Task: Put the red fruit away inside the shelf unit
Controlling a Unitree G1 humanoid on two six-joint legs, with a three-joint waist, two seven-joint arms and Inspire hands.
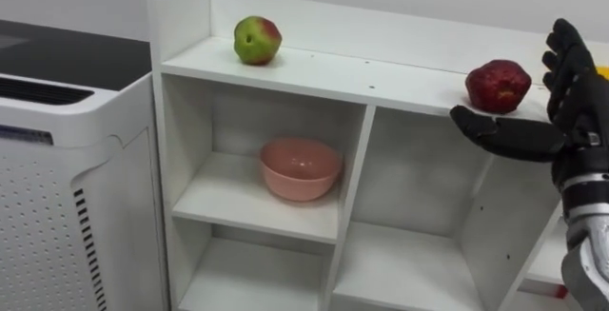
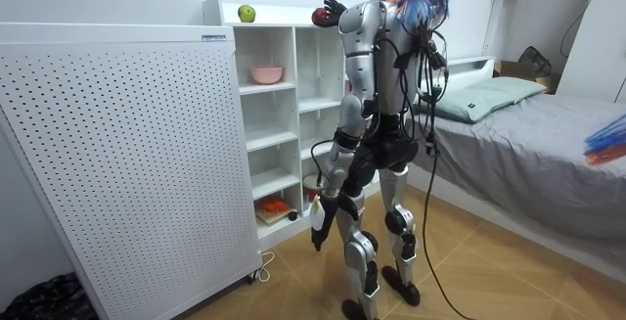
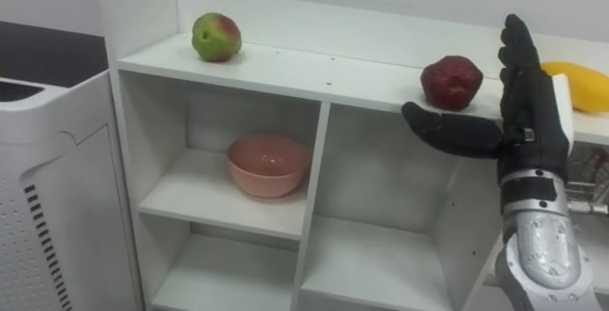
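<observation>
A green-and-red apple rests on the top board of the white closet, near its left end. A dark red fruit sits farther right on the same board, and a yellow fruit lies beyond it. My right hand is raised beside the red fruit, open, its fingers straight up and its thumb stretched out below the fruit; nothing is in it. My left hand hangs at my side in the room view.
A pink bowl stands in the upper left compartment. A white perforated appliance is against the closet's left side. In the room view a bed lies behind me, and orange items sit on a low shelf.
</observation>
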